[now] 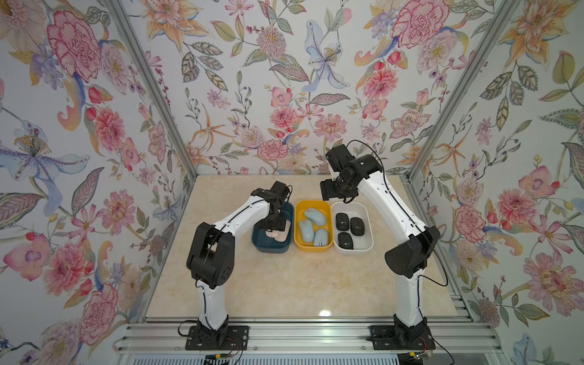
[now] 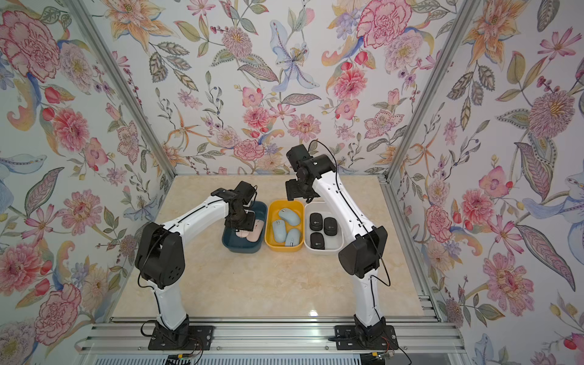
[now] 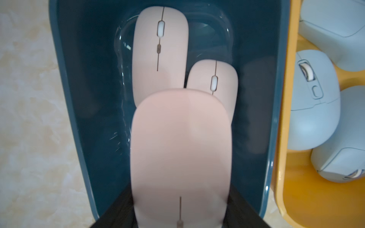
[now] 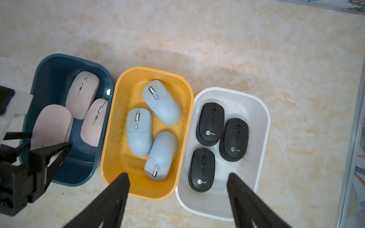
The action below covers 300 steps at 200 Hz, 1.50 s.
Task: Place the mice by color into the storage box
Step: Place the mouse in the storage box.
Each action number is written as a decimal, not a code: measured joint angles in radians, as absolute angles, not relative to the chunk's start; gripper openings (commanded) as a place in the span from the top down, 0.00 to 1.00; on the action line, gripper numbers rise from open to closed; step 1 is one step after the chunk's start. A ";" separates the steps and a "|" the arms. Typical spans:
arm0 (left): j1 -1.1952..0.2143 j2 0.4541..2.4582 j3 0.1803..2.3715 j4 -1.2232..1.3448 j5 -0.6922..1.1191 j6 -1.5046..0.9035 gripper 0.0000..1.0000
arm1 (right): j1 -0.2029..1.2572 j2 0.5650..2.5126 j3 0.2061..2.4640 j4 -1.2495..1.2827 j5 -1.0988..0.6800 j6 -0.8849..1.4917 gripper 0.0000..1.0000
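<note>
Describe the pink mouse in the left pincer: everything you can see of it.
The pink mouse is a flat, pale pink oval with a smooth matte shell, plastic by its look, and a thin centre seam. The left pincer is shut on its sides near the seam end. It hangs over the blue bin, above two more pink mice; contact with them cannot be told.

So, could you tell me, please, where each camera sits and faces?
Top views: high over the front of the table, facing down at the blue box, yellow box and white box; left arm, right arm show.
Left wrist: on the arm, looking into the blue box; left gripper grips a pink mouse.
Right wrist: above all three boxes; open right gripper shows.
Shared: both wrist views show that mouse.
</note>
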<state>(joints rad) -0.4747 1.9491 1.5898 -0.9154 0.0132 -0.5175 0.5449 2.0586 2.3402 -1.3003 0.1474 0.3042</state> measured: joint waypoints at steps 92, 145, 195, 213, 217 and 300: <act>-0.430 2.045 1.602 -0.883 0.050 -0.480 0.33 | 0.536 2.027 2.257 -1.297 0.176 0.318 0.18; -0.427 2.056 1.608 -0.870 0.053 -0.464 0.26 | 0.536 2.025 2.255 -1.296 0.188 0.322 0.18; -0.426 2.045 1.619 -0.870 0.072 -0.450 0.17 | 0.536 2.011 2.255 -1.295 0.202 0.326 0.18; -0.426 2.017 1.619 -0.871 0.079 -0.446 0.16 | 0.536 1.994 2.243 -1.283 0.213 0.326 0.18; -0.426 2.007 1.619 -0.871 0.079 -0.444 0.16 | 0.535 1.990 2.241 -1.281 0.216 0.326 0.18; -0.426 1.712 1.596 -0.868 0.094 -0.432 0.09 | 0.522 1.940 2.202 -1.169 0.248 0.304 0.18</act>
